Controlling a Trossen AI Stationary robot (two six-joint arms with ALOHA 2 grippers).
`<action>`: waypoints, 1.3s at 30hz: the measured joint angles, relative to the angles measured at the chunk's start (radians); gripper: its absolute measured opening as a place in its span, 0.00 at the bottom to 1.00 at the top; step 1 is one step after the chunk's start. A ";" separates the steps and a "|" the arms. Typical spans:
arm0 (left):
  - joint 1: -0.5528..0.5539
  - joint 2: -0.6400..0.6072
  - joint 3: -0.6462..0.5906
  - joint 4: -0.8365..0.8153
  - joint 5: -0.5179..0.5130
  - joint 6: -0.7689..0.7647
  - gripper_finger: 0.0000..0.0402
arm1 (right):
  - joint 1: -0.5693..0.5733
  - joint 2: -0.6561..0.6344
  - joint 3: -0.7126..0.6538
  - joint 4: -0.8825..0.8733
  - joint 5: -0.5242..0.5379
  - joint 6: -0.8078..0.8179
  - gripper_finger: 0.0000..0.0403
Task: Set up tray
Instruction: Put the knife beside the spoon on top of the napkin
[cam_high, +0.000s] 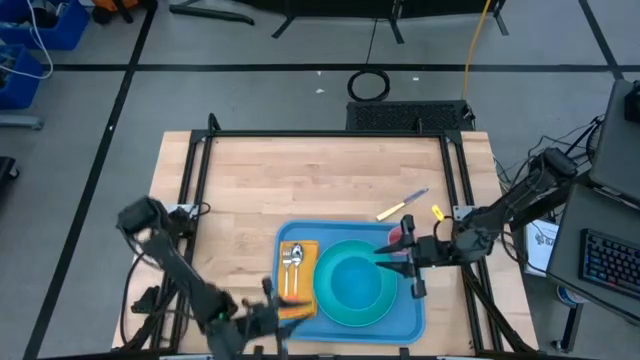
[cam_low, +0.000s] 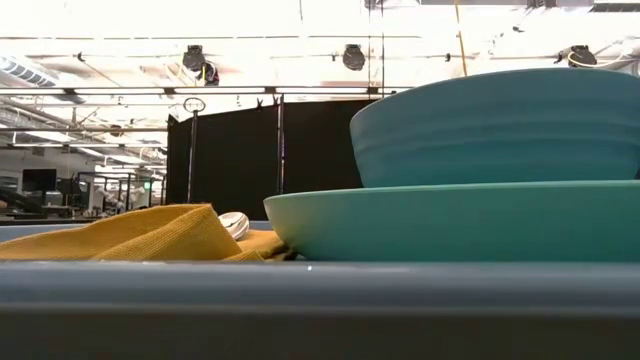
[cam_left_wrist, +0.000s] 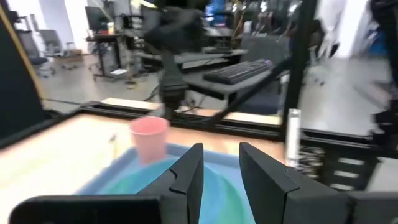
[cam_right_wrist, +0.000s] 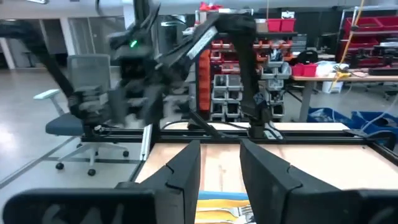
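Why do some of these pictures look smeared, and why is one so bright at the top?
Left wrist view: the pink cup and room are smeared, as by motion. Right wrist view: the far arm is blurred. Low view: ceiling lights wash out the top; the tray rim up close looks soft.

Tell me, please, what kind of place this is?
Probably a robotics lab or workshop: a wooden table in a black frame, parts bins on shelves, an office chair and workbenches behind.

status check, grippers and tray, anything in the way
Left gripper at tray's left edge by the yellow cloth, empty. Right gripper over plate's right side near pink cup, empty. Yellow-handled utensil lies off tray.
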 joint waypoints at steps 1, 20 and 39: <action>0.020 -0.039 0.000 -0.085 0.010 -0.031 0.27 | 0.008 -0.010 -0.007 0.000 0.002 -0.001 0.25; 0.777 -0.358 0.001 -0.845 0.945 -0.325 0.27 | 0.056 -0.087 -0.046 -0.061 0.125 -0.148 0.25; 1.051 -0.220 0.094 -0.897 1.282 -0.204 0.27 | 0.056 -0.087 -0.046 -0.195 0.369 -0.104 0.25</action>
